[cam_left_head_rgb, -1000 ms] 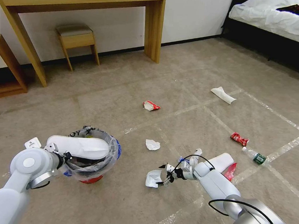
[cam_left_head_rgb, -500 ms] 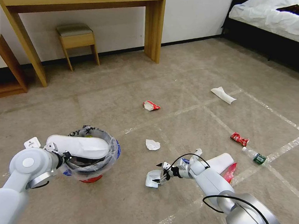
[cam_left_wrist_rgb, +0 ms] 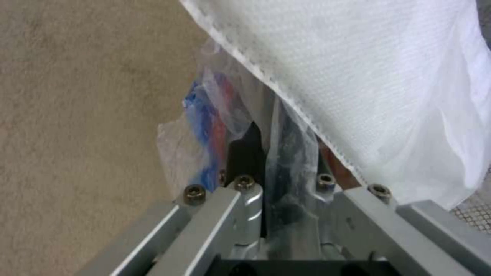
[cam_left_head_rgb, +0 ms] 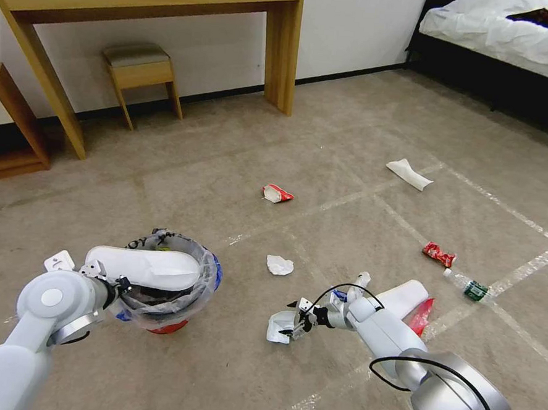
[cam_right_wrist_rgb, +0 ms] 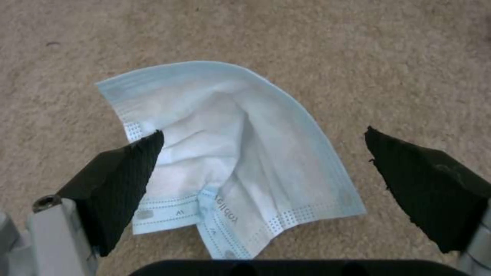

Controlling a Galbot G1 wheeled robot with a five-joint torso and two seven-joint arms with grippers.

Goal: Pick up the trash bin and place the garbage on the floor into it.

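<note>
The left gripper [cam_left_head_rgb: 111, 286] is clamped on the rim of the trash bin [cam_left_head_rgb: 170, 285], which carries a white slipper [cam_left_head_rgb: 146, 266]. Just right of the bin, the right gripper [cam_left_head_rgb: 293, 320] hangs with fingers spread wide over a face mask [cam_right_wrist_rgb: 230, 153] lying on the floor [cam_left_head_rgb: 215, 362]. Judging by that, it should sink straight down and pinch the raised fold in the middle.
</note>
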